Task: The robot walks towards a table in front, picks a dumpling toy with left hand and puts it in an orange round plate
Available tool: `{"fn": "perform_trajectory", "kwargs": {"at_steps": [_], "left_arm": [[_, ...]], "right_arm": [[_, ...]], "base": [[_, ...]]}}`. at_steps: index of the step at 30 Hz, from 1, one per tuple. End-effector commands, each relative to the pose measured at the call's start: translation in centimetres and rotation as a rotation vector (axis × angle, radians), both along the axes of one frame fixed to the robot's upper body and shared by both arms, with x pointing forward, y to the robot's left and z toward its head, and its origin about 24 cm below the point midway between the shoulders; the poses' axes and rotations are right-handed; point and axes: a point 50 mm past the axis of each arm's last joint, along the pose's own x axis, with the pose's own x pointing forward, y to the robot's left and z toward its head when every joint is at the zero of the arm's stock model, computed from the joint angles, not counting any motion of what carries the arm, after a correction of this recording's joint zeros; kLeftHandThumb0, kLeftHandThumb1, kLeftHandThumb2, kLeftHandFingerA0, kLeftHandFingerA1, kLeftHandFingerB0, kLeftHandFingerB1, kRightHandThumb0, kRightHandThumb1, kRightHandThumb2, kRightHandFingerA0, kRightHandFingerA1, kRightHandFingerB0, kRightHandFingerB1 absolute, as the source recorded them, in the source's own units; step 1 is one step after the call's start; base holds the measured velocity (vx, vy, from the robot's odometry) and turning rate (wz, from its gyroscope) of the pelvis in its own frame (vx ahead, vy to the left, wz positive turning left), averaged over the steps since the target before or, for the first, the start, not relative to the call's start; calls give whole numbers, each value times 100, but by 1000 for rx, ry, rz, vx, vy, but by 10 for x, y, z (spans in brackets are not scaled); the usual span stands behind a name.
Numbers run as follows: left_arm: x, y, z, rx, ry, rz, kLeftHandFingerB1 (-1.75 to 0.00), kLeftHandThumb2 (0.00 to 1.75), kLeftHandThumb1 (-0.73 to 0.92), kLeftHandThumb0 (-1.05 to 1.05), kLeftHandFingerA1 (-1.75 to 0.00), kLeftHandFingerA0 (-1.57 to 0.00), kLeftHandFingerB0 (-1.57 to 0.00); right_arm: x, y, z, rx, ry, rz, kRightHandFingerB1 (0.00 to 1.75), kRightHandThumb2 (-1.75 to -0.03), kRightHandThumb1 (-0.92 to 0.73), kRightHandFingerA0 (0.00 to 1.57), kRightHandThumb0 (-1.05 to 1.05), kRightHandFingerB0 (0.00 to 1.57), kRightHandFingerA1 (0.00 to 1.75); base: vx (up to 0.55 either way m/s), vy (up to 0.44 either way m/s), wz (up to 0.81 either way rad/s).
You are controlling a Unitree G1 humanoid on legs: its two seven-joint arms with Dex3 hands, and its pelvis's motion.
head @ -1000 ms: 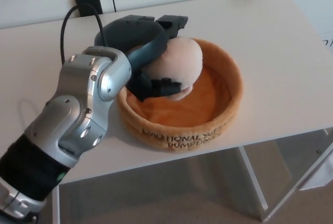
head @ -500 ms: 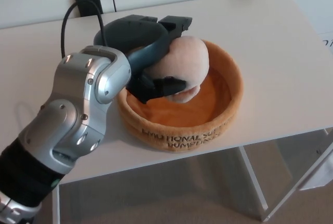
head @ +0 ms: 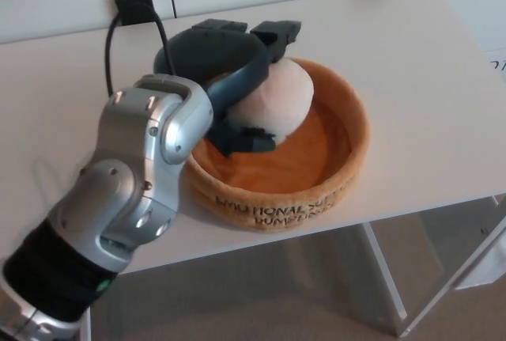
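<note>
The dumpling toy, a cream plush ball, sits low inside the orange round plate, against its back-left wall. My left hand reaches in from the left and is shut on the toy. Its dark fingers arch over the toy's top and left side. The thumb presses in from below, over the plate's floor. The silver forearm covers the plate's left rim. My right hand does not show.
The plate rests on a white table, close to its front edge. A black cable loops up from my arm to its hand. Grey floor shows below the table.
My left arm has pushed forward and to the right. The dumpling toy has sunk lower into the plate with the hand still around it.
</note>
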Motion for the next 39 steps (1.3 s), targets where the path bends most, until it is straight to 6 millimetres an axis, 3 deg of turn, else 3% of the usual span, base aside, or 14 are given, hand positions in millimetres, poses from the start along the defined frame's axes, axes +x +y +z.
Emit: {"fn": "perform_trajectory", "kwargs": {"at_steps": [1, 7, 8, 11, 15, 16, 18, 19, 23, 24, 31, 32, 37, 39], "left_arm": [[12, 4, 11, 33, -162, 64, -1, 58, 56, -2, 0, 0, 0], [26, -2, 21, 290, -191, 77, -2, 69, 45, -26, 0, 0, 0], [31, -2, 24, 369, -175, 83, -7, 75, 41, -65, 0, 0, 0], [35, -2, 27, 437, -179, 86, 0, 62, 38, -87, 0, 0, 0], [37, 1, 27, 490, -199, 88, 0, 80, 43, -72, 0, 0, 0], [38, 2, 27, 526, -182, 92, 0, 57, 54, -97, 0, 0, 0], [39, 4, 25, 545, -170, 97, 0, 58, 56, -102, 0, 0, 0], [39, 5, 25, 537, -154, 101, 0, 59, 57, -103, 0, 0, 0], [40, 9, 26, 513, -119, 98, 0, 61, 62, -105, 0, 0, 0], [39, 10, 27, 500, -102, 91, 0, 60, 62, -105, 0, 0, 0], [37, 9, 31, 400, 99, 53, 0, 62, 64, -105, 0, 0, 0], [33, 13, 38, 325, 65, 38, 0, 61, 63, -105, -7, 0, 0], [4, 23, 76, 136, -60, -38, 0, 62, 66, -105, -3, 0, 0], [-30, 38, 113, -88, -108, -121, 0, 86, 44, -75, 0, 0, 0]], "right_arm": [[3, -4, 2, -9, -7, -5, 31, -61, -70, 81, -47, 33, 54], [8, -3, 5, -4, -49, 24, 31, -61, -70, 79, -46, 33, 65], [10, -3, 5, -9, -48, 30, 31, -61, -69, 78, -46, 34, 69], [11, -2, 6, -9, -58, 34, 31, -60, -68, 79, -46, 34, 71], [13, -2, 6, -6, -65, 32, 31, -60, -67, 78, -45, 34, 64], [14, -1, 5, -3, -63, 30, 31, -59, -66, 77, -46, 34, 57], [14, -1, 6, 4, -75, 33, 31, -60, -66, 78, -43, 34, 55], [15, -1, 7, 11, -80, 34, 43, -81, -54, 67, -53, 27, 60], [19, -2, 6, 13, -73, 24, 43, -79, -52, 69, -52, 29, 60], [19, -1, 6, 14, -74, 23, 31, -59, -62, 73, -41, 34, 47], [20, 0, 6, 22, -75, 38, 42, -76, -50, 65, -50, 27, 58], [20, 1, 6, 26, -87, 47, 31, -59, -62, 70, -42, 32, 46], [28, 0, 9, 18, -103, 71, 31, -58, -62, 67, -43, 32, 45], [31, -2, 11, 15, -106, 76, 30, -58, -61, 68, -44, 30, 43]], "base": [[0, 0, 0], [0, 0, 0], [0, 0, 0], [0, 0, 0], [0, 0, 0], [0, 0, 0], [0, 0, 0], [0, 0, 0], [0, 0, 0], [0, 0, 0], [0, 0, 0], [0, 0, 0], [0, 0, 0], [0, 0, 0]]}}
